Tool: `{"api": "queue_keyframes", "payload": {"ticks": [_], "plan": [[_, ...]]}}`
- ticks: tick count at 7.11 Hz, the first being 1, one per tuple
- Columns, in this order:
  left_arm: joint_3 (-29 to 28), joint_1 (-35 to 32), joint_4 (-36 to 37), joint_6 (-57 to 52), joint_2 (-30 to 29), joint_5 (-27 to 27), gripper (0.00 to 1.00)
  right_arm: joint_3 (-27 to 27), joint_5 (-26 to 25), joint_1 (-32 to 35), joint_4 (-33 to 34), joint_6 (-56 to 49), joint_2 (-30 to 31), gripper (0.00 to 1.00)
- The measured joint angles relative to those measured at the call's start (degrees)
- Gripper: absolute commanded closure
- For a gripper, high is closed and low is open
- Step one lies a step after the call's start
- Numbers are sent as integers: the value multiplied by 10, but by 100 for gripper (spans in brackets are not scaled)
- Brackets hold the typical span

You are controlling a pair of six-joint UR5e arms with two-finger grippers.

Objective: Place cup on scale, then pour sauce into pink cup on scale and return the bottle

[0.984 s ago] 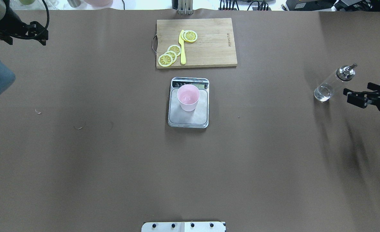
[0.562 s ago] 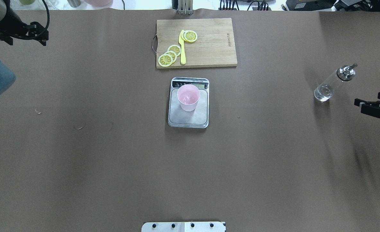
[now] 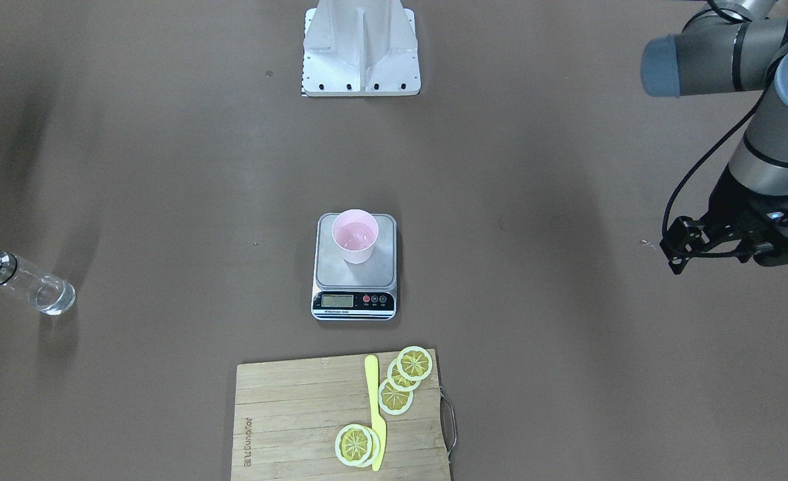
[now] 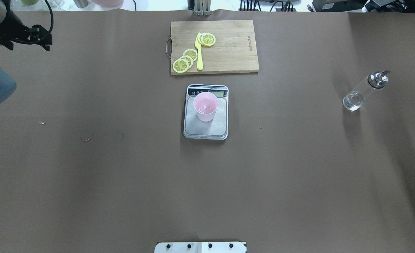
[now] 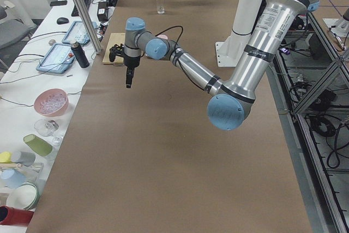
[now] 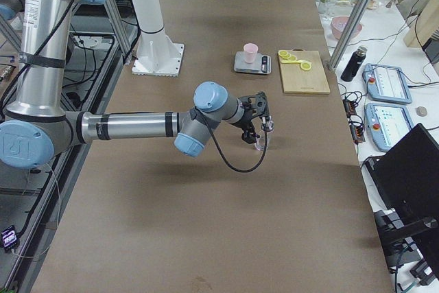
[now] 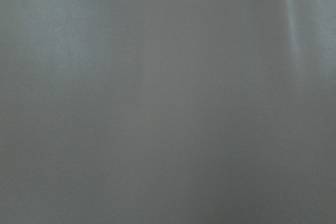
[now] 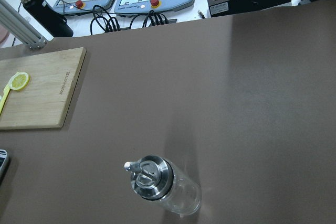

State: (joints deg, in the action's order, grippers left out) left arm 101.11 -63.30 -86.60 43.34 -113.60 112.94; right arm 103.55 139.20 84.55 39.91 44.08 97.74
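Across the brown bench [image 4: 88, 182] the right arm [image 6: 130, 127] is stretched low and nearly level; the left arm [image 5: 191, 71] is reached out, the left end effector [image 5: 129, 82] pointed straight down. Lettering on the cutting board [image 4: 228, 45] cannot be read. The scale [image 4: 206, 131] is set mid-bench; the bottle [image 4: 364, 92] is stood upright near the right end effector [image 6: 257, 128], ungripped; the cup [image 4: 205, 106] is seated on the scale. Both end effectors are wide open.
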Motion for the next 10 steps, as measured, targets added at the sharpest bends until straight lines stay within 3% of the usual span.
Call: {"api": "queue_keyframes", "payload": {"ticks": [1, 3, 6, 8, 10], "plan": [[0, 0, 0, 0, 1, 0, 1, -1, 41, 36, 92, -35, -36, 0], [6, -1, -1, -1, 1, 0, 1, -2, 61, 66, 278, -159, -87, 0], [7, -18, 0, -9, 1, 1, 1, -13, -13, 56, 532, -353, -136, 0], [-12, -77, 3, -71, 9, 38, 1, -46, -52, 50, 589, -401, -126, 0], [-49, -172, 3, -237, 53, 114, 1, -64, -58, 51, 556, -407, -67, 0]]}}
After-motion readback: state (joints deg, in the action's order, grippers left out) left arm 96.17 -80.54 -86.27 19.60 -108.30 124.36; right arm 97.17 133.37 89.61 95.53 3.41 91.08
